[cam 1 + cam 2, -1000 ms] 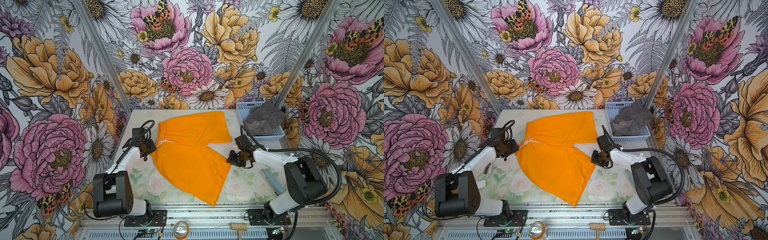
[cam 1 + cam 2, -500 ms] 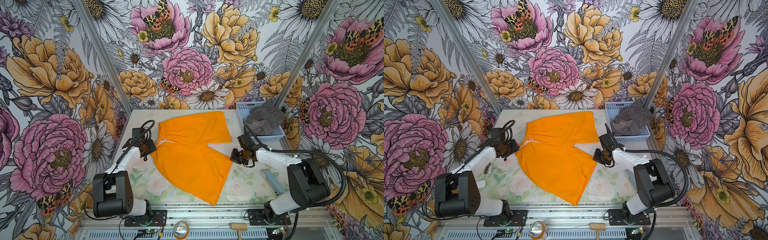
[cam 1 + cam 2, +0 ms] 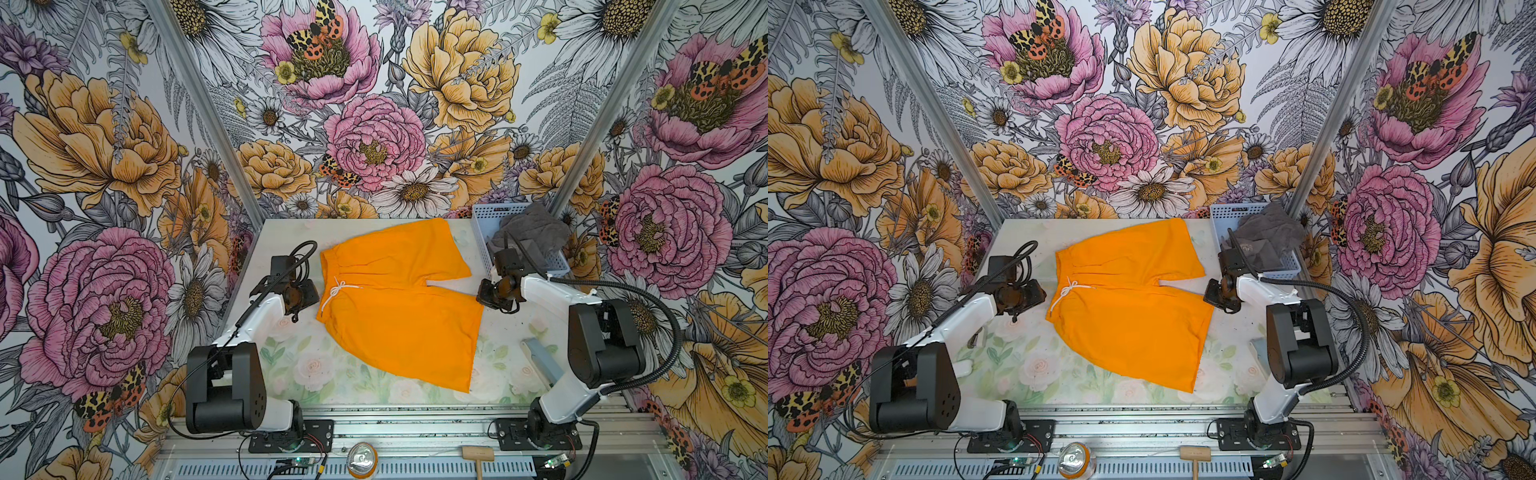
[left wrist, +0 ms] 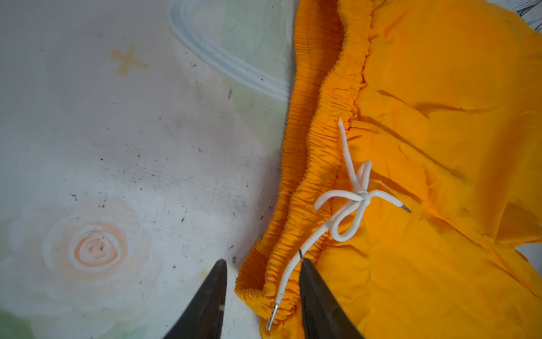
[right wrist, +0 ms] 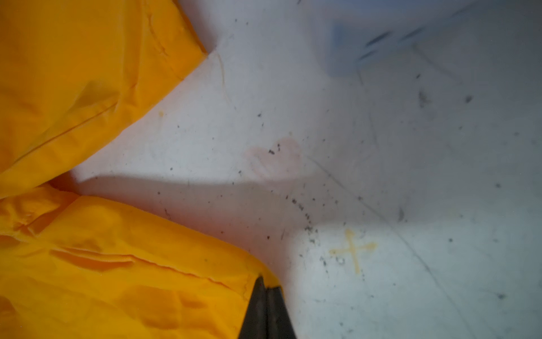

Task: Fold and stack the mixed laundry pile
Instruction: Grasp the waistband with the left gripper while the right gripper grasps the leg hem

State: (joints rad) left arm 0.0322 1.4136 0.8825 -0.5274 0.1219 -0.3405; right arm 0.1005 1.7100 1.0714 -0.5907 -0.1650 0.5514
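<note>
The orange shorts (image 3: 395,316) (image 3: 1129,316) lie spread flat on the table, waistband to the left, white drawstring (image 4: 352,199) tied in a bow. My left gripper (image 3: 312,298) (image 4: 262,261) is open, its fingers above the near corner of the waistband, with a drawstring tip below them. My right gripper (image 3: 481,300) (image 5: 266,284) is shut on the hem corner of the near leg of the shorts (image 5: 88,264). The dark grey towel (image 3: 528,232) (image 3: 1262,237) lies crumpled in the pale blue basket (image 3: 484,220).
The basket stands in the back right corner, just behind my right wrist. A grey-blue bar (image 3: 538,357) lies on the table by the right arm's base. A can (image 3: 361,457) and a small wooden mallet (image 3: 478,455) rest on the front rail. Floral walls enclose three sides.
My right gripper has shut on the near leg's hem corner and shifted to the back right, drawing that corner with it. The left arm has not moved.
</note>
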